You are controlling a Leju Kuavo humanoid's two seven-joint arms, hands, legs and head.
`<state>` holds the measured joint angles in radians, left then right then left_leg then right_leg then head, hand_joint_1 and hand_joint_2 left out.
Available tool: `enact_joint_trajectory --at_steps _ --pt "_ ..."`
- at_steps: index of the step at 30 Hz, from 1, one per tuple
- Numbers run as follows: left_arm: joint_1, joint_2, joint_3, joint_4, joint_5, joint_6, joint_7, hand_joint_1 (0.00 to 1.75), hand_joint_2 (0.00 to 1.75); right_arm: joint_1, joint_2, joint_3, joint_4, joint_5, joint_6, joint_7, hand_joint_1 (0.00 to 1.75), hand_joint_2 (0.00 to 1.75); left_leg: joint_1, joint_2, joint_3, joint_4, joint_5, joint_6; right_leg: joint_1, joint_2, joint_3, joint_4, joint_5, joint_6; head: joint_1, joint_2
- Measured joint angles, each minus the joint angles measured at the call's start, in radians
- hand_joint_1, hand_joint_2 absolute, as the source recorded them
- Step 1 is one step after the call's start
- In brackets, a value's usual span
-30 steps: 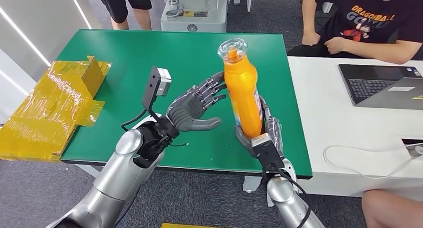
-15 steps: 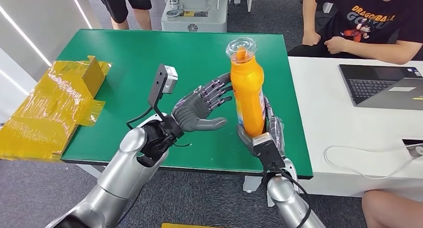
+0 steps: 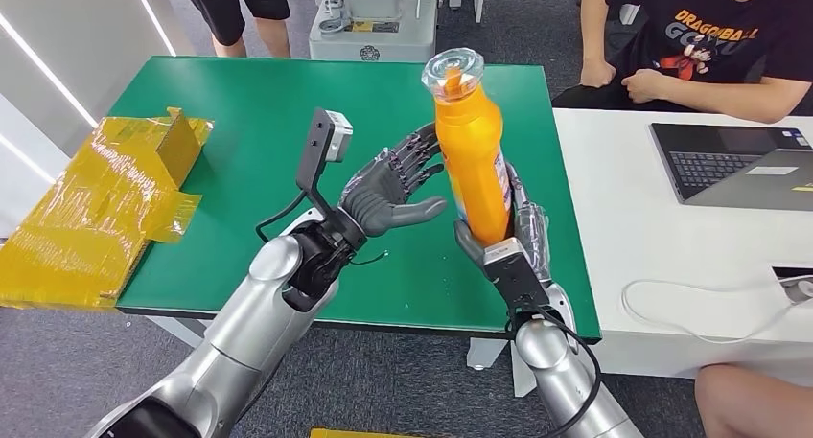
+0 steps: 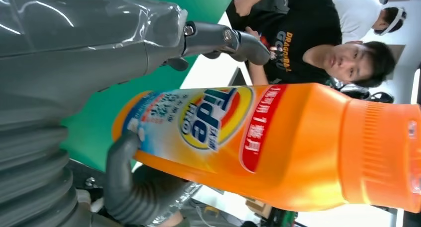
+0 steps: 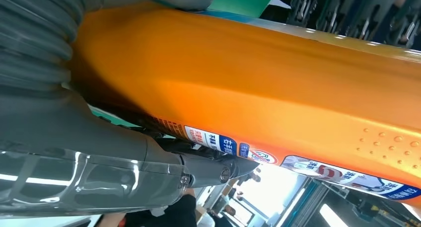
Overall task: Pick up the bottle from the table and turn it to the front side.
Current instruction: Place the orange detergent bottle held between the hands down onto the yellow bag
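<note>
An orange detergent bottle [image 3: 470, 160] with a clear cap stands upright above the green table [image 3: 249, 122], and my right hand [image 3: 522, 242] grips its lower end. The left wrist view shows the bottle [image 4: 258, 137] with its blue, red and yellow label facing that camera. My left hand [image 3: 385, 196] is open, palm toward the bottle, and its fingertips [image 3: 422, 158] lie right beside the bottle's left side; I cannot tell whether they touch. In the right wrist view my right hand [image 5: 149, 172] wraps the bottle [image 5: 248, 73].
A yellow taped cardboard box [image 3: 105, 198] hangs over the table's left edge. To the right is a white table [image 3: 633, 227] with a laptop [image 3: 738, 165] and a cable [image 3: 690, 313]. One person [image 3: 709, 45] sits behind it, and another [image 3: 240, 11] stands at the far side.
My left hand has moved to the right, closing in on the bottle's side. The bottle has shifted slightly in my right hand, its cap now a little farther left.
</note>
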<state>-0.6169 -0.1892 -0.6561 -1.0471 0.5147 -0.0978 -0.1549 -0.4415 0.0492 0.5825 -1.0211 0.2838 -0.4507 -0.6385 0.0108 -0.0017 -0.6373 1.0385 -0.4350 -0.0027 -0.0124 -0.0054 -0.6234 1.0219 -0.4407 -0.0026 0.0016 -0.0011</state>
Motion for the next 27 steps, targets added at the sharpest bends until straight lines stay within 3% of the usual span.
enact_joint_trajectory --at_steps 7,21,27 --pt "-0.013 -0.024 0.000 0.004 0.003 0.006 0.008 0.00 1.75 -0.027 -0.001 0.005 0.025 0.010 -0.005 -0.001 1.75 1.75 0.000 0.000 0.000 0.000 0.000 0.000 0.000 0.000 0.000 0.000 0.000 0.000 0.000 0.000" --pt "-0.013 -0.019 0.000 0.034 0.009 0.026 -0.006 0.00 1.75 -0.029 -0.023 0.015 0.054 -0.005 -0.013 -0.007 1.75 1.75 0.000 0.000 0.000 0.000 0.000 0.000 0.000 0.000 0.000 0.000 0.000 0.000 0.000 0.000" --pt "-0.013 -0.020 0.000 0.034 -0.040 0.081 -0.040 0.00 1.75 -0.029 -0.028 0.018 0.061 -0.013 -0.013 -0.007 1.75 1.75 0.000 0.000 0.000 0.000 0.000 0.000 0.000 0.000 0.000 0.000 0.000 0.000 0.000 0.000"
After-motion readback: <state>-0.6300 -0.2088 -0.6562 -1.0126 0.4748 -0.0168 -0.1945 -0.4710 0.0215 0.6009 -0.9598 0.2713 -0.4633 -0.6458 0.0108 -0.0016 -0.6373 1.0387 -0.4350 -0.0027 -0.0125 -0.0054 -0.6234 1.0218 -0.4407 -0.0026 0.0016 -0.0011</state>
